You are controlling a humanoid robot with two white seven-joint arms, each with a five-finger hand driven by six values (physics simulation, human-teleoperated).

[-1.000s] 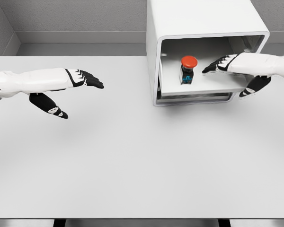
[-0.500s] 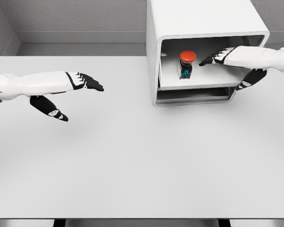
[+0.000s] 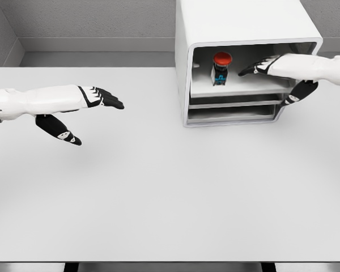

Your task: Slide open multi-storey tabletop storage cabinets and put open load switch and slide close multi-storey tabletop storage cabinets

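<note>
1. Clearly, head view: the load switch [image 3: 221, 67] stands on the top drawer [image 3: 238, 89] inside the cabinet [image 3: 184, 62]; right hand [image 3: 283, 71], fingers extended and holding nothing, lies at the drawer.
2. Push straight inward, avoiding the switch.
3. Left hand [image 3: 90, 99] hovers well left of the cabinet, fingers relaxed, empty.

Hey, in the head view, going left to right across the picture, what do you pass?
Left hand → cabinet left wall → red-topped switch on the drawer → right hand, all over the table.
</note>
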